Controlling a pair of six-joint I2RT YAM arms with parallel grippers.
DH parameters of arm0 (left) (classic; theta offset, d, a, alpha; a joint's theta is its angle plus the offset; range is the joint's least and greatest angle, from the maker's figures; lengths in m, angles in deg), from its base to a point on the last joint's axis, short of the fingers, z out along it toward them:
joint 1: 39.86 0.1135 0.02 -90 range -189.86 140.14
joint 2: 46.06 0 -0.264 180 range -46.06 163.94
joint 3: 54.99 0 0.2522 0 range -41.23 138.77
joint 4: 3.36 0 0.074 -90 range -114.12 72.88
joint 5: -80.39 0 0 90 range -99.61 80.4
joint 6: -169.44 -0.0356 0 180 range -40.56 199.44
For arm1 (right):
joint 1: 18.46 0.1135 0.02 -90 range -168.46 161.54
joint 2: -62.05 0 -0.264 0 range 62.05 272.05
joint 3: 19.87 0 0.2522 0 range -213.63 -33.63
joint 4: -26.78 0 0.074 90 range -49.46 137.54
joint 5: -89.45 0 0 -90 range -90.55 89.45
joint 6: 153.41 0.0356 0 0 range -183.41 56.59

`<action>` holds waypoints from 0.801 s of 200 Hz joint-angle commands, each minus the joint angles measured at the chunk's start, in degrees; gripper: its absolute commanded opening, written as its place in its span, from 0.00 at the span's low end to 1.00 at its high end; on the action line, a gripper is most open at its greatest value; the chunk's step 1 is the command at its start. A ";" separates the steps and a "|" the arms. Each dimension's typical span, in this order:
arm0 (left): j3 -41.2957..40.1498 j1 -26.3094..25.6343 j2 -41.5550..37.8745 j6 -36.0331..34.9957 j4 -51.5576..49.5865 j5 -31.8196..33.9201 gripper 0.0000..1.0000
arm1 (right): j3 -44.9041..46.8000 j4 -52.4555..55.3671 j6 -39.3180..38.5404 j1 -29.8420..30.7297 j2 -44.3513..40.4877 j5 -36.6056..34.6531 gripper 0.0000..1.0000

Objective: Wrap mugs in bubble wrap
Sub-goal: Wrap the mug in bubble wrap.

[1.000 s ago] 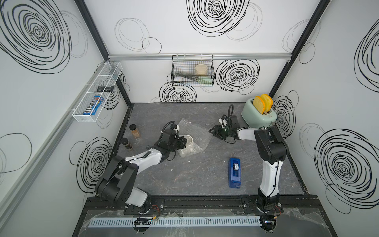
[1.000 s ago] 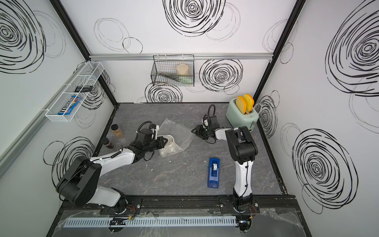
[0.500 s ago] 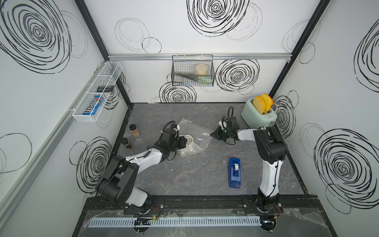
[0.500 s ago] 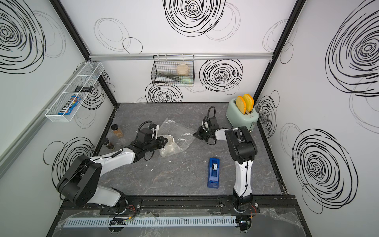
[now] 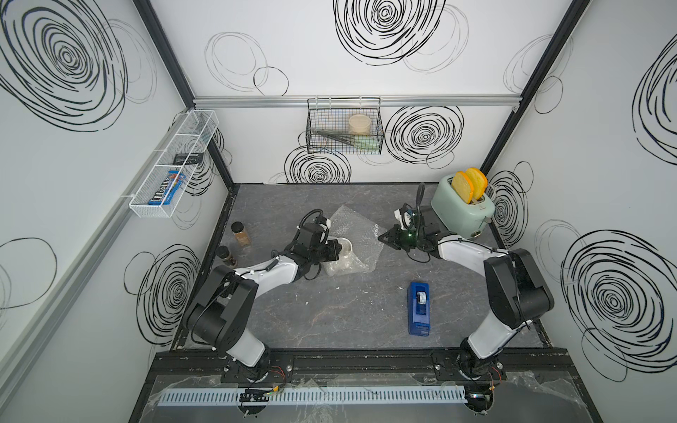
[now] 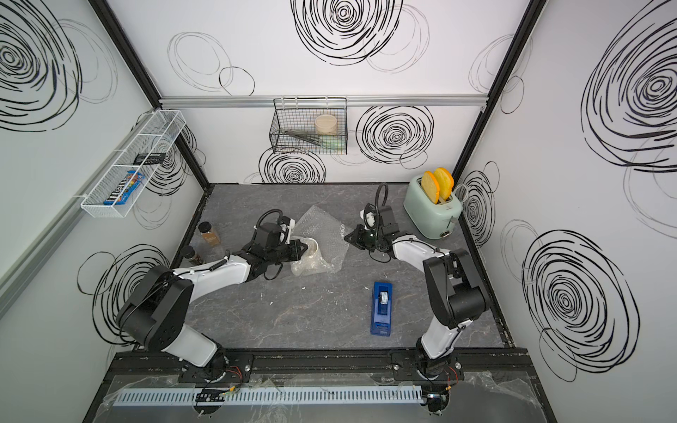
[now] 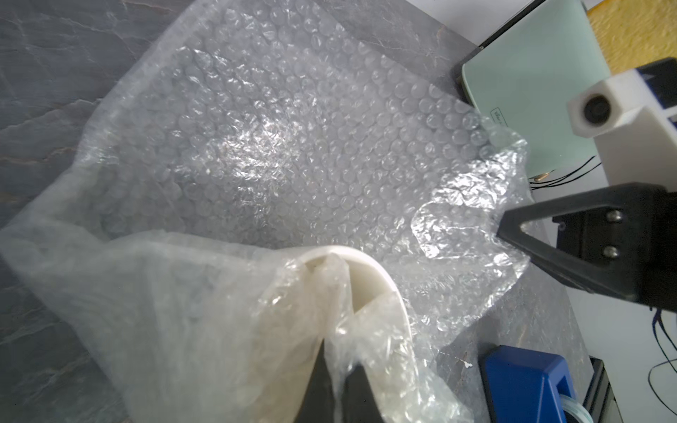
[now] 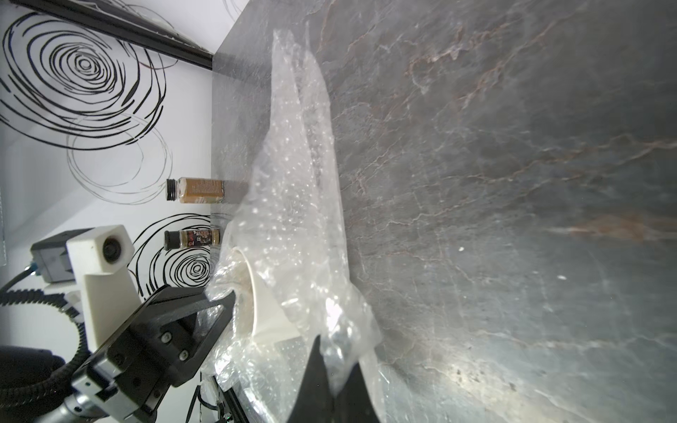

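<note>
Grey marbled bench (image 5: 329, 318), boxed on three sides by white walls scribbled with black spirals. Counted on it and around it:

- One mug (image 5: 345, 246), cream-white, upright at mid-bench, half swathed in plastic.
- One sheet of bubble wrap (image 5: 361, 229), clear, bunched round the mug and spreading behind it and to its right.
- Two arms. The left tool (image 5: 337, 249) is clamped on a fold of wrap at the mug's rim. The right tool (image 5: 383, 236), just right of the mug, has its jaws pinched tight on the sheet's outer edge.
- One mint toaster (image 5: 461, 216), well right of the mug and behind it, holding two toast slices (image 5: 469, 185).
- One blue tape dispenser (image 5: 419, 309), right of the mug and nearer the front.
- Two spice jars (image 5: 241, 234), left of the mug by the wall.
- One black wire basket (image 5: 322, 124) on the wall behind the mug, with one beige tub (image 5: 360, 123) in it.
- One white wire shelf (image 5: 146, 212), high to the mug's left.
</note>
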 commanded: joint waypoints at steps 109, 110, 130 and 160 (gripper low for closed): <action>-0.89 -0.89 4.33 -0.31 -1.80 -4.11 0.07 | -16.16 4.75 -2.10 15.94 12.01 0.24 0.00; -0.90 -0.87 4.32 -0.30 -1.75 -4.11 0.07 | -16.22 4.78 -2.10 15.96 12.09 0.22 0.00; -1.59 -0.72 3.51 -0.13 -1.05 -4.53 0.08 | -16.98 5.30 -1.96 15.99 14.86 0.25 0.00; -3.29 0.14 1.67 1.21 1.11 -6.64 0.16 | -16.76 6.04 -2.22 15.90 17.58 -0.52 0.00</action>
